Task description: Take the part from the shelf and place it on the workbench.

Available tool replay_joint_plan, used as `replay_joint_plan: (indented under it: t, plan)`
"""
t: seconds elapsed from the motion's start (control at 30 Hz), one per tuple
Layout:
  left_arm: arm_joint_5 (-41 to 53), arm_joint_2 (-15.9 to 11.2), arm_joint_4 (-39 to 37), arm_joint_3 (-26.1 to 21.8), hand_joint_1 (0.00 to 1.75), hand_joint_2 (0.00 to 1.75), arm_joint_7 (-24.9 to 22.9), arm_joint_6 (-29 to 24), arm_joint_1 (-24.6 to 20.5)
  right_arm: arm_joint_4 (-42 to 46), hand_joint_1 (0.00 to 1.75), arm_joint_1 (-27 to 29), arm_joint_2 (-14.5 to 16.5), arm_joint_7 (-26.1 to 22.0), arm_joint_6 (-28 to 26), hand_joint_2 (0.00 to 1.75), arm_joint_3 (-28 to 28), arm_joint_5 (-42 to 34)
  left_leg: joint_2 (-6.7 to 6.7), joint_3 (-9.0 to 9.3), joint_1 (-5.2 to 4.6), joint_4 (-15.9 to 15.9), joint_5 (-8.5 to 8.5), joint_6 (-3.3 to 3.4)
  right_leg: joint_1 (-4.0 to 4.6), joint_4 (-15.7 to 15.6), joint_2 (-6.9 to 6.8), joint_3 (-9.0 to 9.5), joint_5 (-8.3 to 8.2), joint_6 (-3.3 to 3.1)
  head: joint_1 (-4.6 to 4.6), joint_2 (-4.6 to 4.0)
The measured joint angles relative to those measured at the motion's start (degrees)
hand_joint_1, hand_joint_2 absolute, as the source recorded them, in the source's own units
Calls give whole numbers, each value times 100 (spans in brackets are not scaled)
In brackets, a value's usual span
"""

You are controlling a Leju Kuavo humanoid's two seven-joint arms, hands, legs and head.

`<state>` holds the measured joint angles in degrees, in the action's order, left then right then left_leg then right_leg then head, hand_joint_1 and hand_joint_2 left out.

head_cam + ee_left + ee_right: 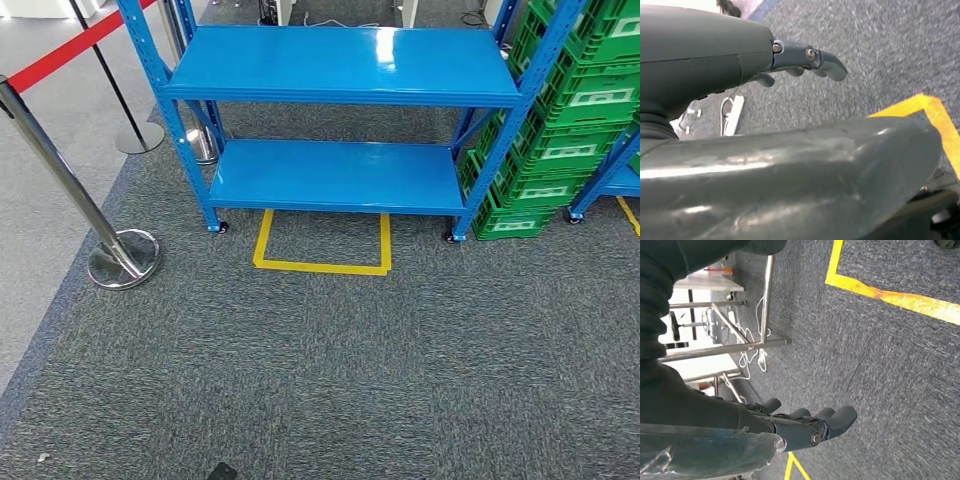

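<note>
Blue shelf (pixel 343 65) stands ahead of the robot across the grey carpet (pixel 340 370), its long axis crosswise to the line of approach, with a yellow floor mark (pixel 323 266) at its front edge. Both tiers look bare; the part's place cannot be told, so neither arm can be judged nearer. Left hand (pixel 806 57) and right hand (pixel 810 425) hang low over the carpet, fingers extended and loosely apart, holding nothing.

Left robot hand (pixel 753 65) and right robot hand (pixel 764 427), fingers outstretched, empty.
</note>
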<state>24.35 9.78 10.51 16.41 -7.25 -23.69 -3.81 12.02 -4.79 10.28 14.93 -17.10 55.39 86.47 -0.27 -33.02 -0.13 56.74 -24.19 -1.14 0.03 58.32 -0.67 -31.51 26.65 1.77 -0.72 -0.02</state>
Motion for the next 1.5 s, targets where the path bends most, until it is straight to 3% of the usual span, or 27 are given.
replay_joint_plan:
  t: [0.27, 0.43, 0.57, 1.0, 1.17, 1.5]
  plan:
    - [-22, 32, 0, -113, 0, 0, -87, 57, -4, 0, 0, -13, 1, 63, 100, 175, 8, -198, 0, 0, 0, 0, 0, 0, 0, 0, 0, 0, 0, 0, 1, 1]
    - [-87, 53, 0, -164, 0, 0, -42, -101, -3, 0, 0, -19, 1, -124, -330, 175, 39, -357, 0, 0, 0, 0, 0, 0, 0, 0, 0, 0, 0, 0, 1, 0]
    - [-159, 79, 0, -246, 0, 0, -44, -110, 0, 0, 0, -25, 1, -311, -372, 175, 95, -421, 0, 0, 0, 0, 0, 0, 0, 0, 0, 1, 0, 0, 0, 0]
    - [-447, 59, 0, -567, 0, 0, 43, -73, 1, 0, 0, -61, 1, -226, 301, 175, 400, -788, 0, 0, 0, 0, 0, 0, 0, 0, 0, 0, 0, 0, 0, 0]
    - [-784, 53, 0, -792, 0, 0, 86, 241, 6, -1, 0, -81, 1, -316, 1052, 175, 567, -997, 0, 0, 0, 0, 0, 0, 0, 0, 2, 0, 0, 0, -1, 0]
    - [-1053, 14, 0, -1175, 0, 0, 323, 406, 20, 0, 0, -79, 5, -447, 878, 175, 583, -766, 0, 0, 0, 0, 0, 0, 0, 0, 1, 0, 0, 0, 2, 0]
